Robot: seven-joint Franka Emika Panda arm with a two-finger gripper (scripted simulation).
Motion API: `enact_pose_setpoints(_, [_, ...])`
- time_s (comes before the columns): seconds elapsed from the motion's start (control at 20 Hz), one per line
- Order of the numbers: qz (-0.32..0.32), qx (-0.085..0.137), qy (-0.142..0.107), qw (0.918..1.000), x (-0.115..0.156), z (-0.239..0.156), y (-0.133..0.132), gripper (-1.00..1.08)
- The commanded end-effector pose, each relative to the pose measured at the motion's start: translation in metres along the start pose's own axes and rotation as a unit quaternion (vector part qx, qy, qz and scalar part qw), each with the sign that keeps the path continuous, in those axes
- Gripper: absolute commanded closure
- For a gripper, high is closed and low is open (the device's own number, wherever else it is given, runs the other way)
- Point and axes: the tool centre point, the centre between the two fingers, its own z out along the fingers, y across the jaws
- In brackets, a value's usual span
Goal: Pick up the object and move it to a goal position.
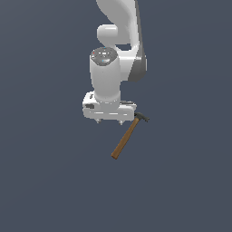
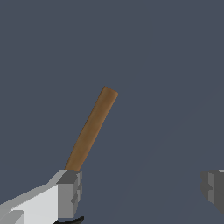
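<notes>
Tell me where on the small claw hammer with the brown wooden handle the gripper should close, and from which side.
Probably on the straight brown wooden handle of the claw hammer, coming from above with the fingers across its width. The dark grey metal head is irregular, while the handle is slim and even. The gripper is open, offset from it.

Arm hangs vertical from above, wrist pointing straight down. Gripper level, jaws spread wide, nothing between the fingers (only short tips visible in the exterior view).
</notes>
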Motion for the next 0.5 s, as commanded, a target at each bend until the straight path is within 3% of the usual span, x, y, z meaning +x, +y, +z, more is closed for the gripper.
enact_pose_setpoints(0.0, [0.000,0.000,0.000,1.0000,0.000,0.000,0.000,-0.92])
enact_pose_setpoints(0.45, [0.035,-0.010,0.005,0.9993,0.003,0.003,0.035,-0.92])
